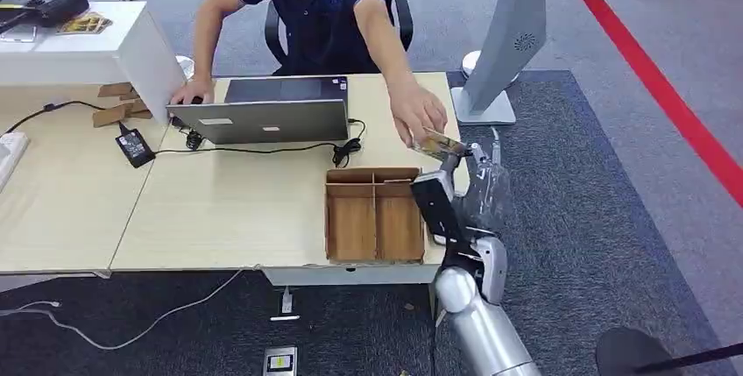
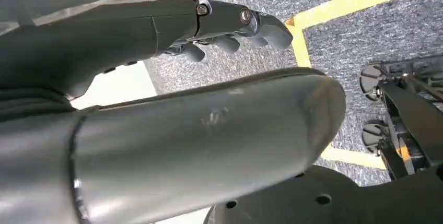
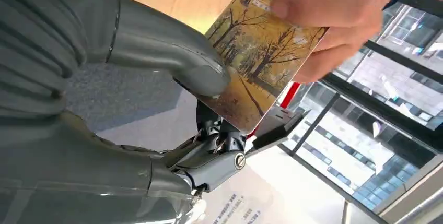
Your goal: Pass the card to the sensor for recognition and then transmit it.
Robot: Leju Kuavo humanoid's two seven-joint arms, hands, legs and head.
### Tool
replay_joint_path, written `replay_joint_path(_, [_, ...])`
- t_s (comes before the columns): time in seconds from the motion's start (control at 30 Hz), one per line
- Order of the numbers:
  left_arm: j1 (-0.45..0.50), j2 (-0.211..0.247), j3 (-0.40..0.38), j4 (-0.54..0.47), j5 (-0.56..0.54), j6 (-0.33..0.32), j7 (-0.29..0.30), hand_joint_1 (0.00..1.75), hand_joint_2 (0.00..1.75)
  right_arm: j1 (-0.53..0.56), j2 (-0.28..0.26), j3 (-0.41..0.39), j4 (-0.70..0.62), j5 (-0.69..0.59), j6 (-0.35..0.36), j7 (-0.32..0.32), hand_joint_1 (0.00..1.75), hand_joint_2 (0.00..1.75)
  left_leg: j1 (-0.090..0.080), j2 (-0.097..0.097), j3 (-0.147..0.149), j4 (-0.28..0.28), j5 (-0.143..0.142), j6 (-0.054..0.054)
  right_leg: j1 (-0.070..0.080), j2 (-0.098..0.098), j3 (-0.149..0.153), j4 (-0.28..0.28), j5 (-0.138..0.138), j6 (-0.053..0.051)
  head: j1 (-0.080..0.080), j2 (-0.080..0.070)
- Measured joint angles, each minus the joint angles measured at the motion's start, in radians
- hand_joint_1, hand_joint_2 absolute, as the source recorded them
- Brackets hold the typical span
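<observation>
right now your right hand (image 3: 209, 104) pinches the card (image 3: 261, 51) between thumb and fingers, raised past the table's (image 1: 219, 209) near corner, just beyond the wooden tray (image 1: 374, 214). a person's hand (image 3: 334, 20) already grips the card's far end, so you look to be at the handover. next, you'd ease your fingers only once their hold seems firm. your left hand (image 2: 224, 25) hangs low, fingers extended, holding nothing.
</observation>
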Motion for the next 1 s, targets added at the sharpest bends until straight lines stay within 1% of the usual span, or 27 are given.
replay_joint_path(0.3, [-0.001,0.0,-0.004,0.0,-0.004,0.0,0.0,0.0,0.0,-0.014,0.012,0.027,0.001,-0.003,0.001,-0.002,1.75,1.75,0.0,0.0,0.0,0.0,0.0,0.0,0.0,-0.001,0.0,0.0,0.0,0.0,0.0,0.0])
replay_joint_path(0.33, [-0.001,0.0,-0.004,0.0,-0.004,0.0,0.0,0.0,0.0,-0.015,0.013,0.028,0.001,-0.003,0.001,-0.002,1.54,1.75,0.0,-0.001,-0.001,0.0,0.0,0.0,0.0,-0.001,0.0,0.0,-0.001,0.0,0.0,0.0])
replay_joint_path(0.37, [-0.001,0.0,-0.005,0.0,-0.004,0.0,0.0,0.0,0.0,-0.015,0.014,0.028,0.001,-0.003,0.001,-0.004,1.54,1.75,0.0,-0.001,-0.001,0.0,0.0,0.0,0.0,-0.001,0.0,0.0,-0.001,0.0,0.0,0.0])
replay_joint_path(0.4, [-0.001,0.0,-0.006,0.0,-0.005,0.0,0.0,0.0,0.0,-0.016,0.015,0.029,0.002,-0.003,0.001,-0.008,0.96,1.75,0.0,-0.001,-0.001,0.0,0.0,0.0,0.0,-0.001,0.0,0.0,-0.001,0.0,0.0,0.0])
replay_joint_path(0.43, [-0.001,0.0,-0.007,0.0,-0.005,0.0,0.0,0.0,0.0,-0.015,0.016,0.029,0.003,-0.003,0.001,-0.01,0.73,1.75,0.0,-0.001,-0.001,0.0,0.0,0.0,0.0,-0.001,0.0,0.0,-0.001,0.0,0.0,0.0])
replay_joint_path(0.5, [-0.001,0.0,-0.009,0.0,-0.006,0.0,0.0,0.0,0.0,-0.015,0.017,0.03,0.003,-0.004,0.001,-0.014,0.72,1.75,0.0,-0.001,-0.001,0.0,0.0,0.0,0.0,-0.001,0.0,0.0,-0.001,0.001,0.0,0.0])
replay_joint_path(0.57, [-0.001,0.0,-0.01,0.0,-0.008,0.0,0.0,0.0,0.0,-0.015,0.019,0.031,0.003,-0.006,0.001,-0.019,0.14,1.75,0.0,-0.001,-0.001,0.0,0.0,0.0,0.0,-0.001,0.0,0.0,-0.001,0.001,0.0,0.0])
replay_joint_path(0.6, [-0.001,0.0,-0.01,0.0,-0.008,0.0,0.0,0.0,0.0,-0.015,0.019,0.031,0.003,-0.006,0.001,-0.02,0.0,1.75,0.0,-0.001,-0.001,0.0,0.0,0.0,0.0,-0.001,0.0,0.0,-0.001,0.001,0.0,0.0])
replay_joint_path(0.83, [-0.001,0.0,-0.014,0.0,-0.01,-0.001,0.0,0.0,0.0,-0.013,0.027,0.031,0.003,-0.011,0.001,-0.034,0.0,1.75,0.0,-0.001,-0.001,0.0,0.0,0.0,0.0,-0.001,0.0,0.0,-0.001,0.001,0.0,0.0])
replay_joint_path(1.0, [-0.001,0.0,-0.018,0.0,-0.007,-0.001,0.0,0.0,0.0,-0.01,0.031,0.032,0.003,-0.041,0.001,-0.031,0.0,1.75,0.0,-0.001,0.0,0.0,0.0,0.0,0.0,-0.001,0.0,0.0,-0.001,0.0,0.0,0.0])
